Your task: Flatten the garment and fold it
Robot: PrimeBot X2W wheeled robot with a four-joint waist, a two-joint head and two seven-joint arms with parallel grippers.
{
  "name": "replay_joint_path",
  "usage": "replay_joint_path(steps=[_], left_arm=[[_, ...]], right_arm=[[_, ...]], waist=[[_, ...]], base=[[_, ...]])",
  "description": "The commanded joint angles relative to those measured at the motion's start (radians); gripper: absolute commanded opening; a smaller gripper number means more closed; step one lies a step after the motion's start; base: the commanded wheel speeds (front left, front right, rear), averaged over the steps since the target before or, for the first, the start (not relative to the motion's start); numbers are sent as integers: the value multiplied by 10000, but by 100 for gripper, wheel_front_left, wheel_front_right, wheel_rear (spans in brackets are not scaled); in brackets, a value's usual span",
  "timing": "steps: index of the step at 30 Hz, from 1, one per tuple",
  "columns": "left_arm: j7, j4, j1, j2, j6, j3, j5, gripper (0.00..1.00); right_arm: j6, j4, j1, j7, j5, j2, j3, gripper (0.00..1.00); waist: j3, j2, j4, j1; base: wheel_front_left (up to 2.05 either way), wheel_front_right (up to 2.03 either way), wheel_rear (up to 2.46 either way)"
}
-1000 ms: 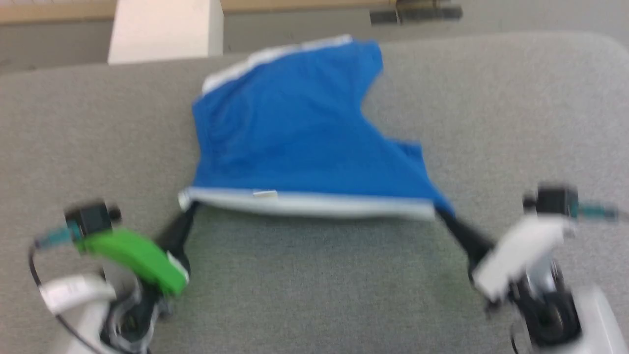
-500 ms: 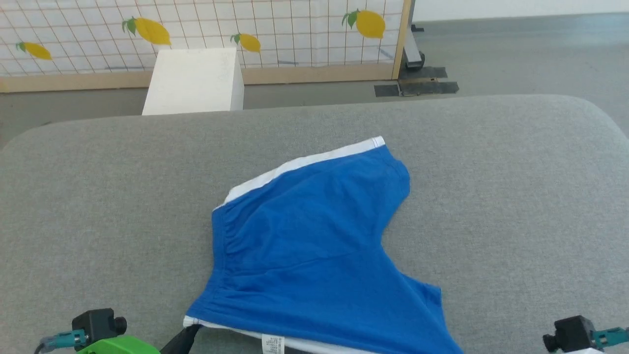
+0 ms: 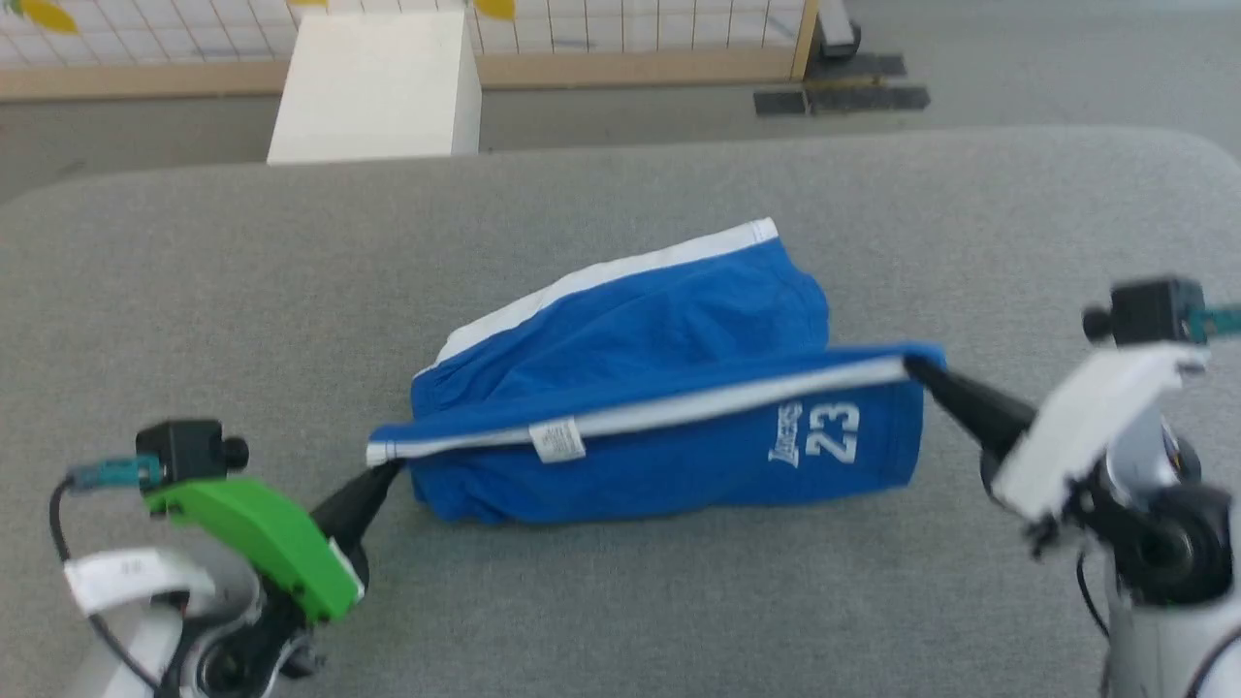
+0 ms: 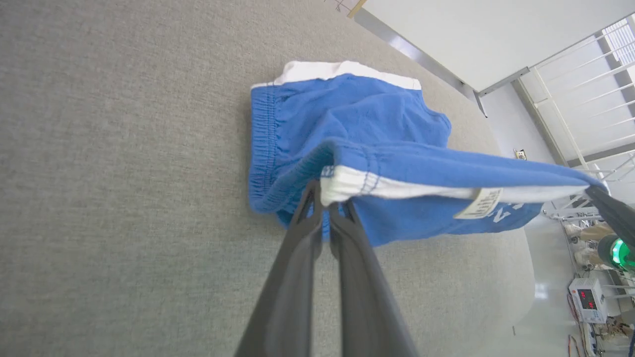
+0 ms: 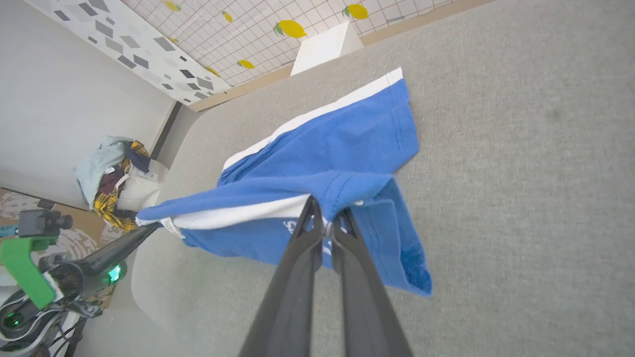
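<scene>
On the felt-grey tabletop, midway between its side edges, lies the soft blue garment, its white side stripe taut between our left fingers and right fingers, which pinch its ends. The head view shows a white "23"; the left wrist view, puckered elastic.

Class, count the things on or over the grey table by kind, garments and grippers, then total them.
Bright blue soft shorts with white stripes: 1
Dark two-fingered grippers, left gripper and right gripper: 2
Total: 3
</scene>
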Motion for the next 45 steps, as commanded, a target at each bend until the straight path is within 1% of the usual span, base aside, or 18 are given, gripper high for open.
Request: replay_joint_path(steps=[1,8,10,14,21,30,31,32,33,36,40,42,44,45], left_arm=[[118,244,-444,12,-133,-27,17,0],[880,1870,-2618,-383,-665,-370,-247,0],[1042,2365,-3153,-478,-812,-482,-241,0],[1183,3203,-3941,-673,-1111,-587,-280,0],[1273,4266,-4805,-849,-1636,-718,-300,0],[1280,4969,-5277,-1023,-1954,-897,-303,0],[1265,5020,-5303,-1037,-1986,-909,-311,0],[1254,5050,-5317,-1055,-2011,-914,-333,36],[1172,5055,-5342,-1069,-2041,-889,-340,100],[928,5024,-5418,-1066,-2098,-812,-313,100],[190,4832,-5553,-1093,-2145,-473,-257,100],[-556,4680,-5624,-1012,-2167,-290,88,100],[-1678,4498,-5622,-925,-2186,-90,664,100],[-2386,4355,-5563,-801,-2199,-97,1204,100]], right_arm=[[-13,441,-569,-239,-223,-15,35,0],[-13,3312,-3422,-1484,-1648,-15,74,0],[-13,4040,-4080,-1796,-2042,-15,107,0],[-13,5419,-5201,-2405,-2469,-15,206,0],[-13,7580,-6677,-3380,-3137,-15,378,0],[-13,9832,-7859,-4182,-3707,-14,726,0],[-13,10022,-7974,-4351,-3733,-14,800,5],[-13,10163,-8058,-4488,-3697,-14,866,39],[-13,10333,-8167,-4684,-3644,-14,925,100],[-13,10588,-8486,-5359,-3546,-14,1243,100],[-13,10799,-8853,-6407,-3329,-14,1732,100],[-13,10881,-8980,-6875,-3223,-14,1972,100],[-13,10920,-9047,-7312,-3170,-14,2254,100],[-13,10958,-9036,-7519,-3110,-14,2355,100]], waist=[[627,0,146,1],[1735,0,530,1],[1984,0,588,1],[2434,0,642,1],[2984,0,769,1],[3207,0,894,1],[3197,0,902,1],[3182,0,909,1],[3162,0,920,1],[3096,0,951,1],[2950,0,1000,1],[2834,0,1001,1],[2680,0,982,1],[2560,0,958,1]], base=[[0,0,0],[0,0,0],[0,0,0],[0,0,0],[0,0,0],[0,0,0],[0,0,0],[0,0,0],[0,0,0],[0,0,0],[0,0,0],[0,0,0],[0,0,0],[0,0,0]])
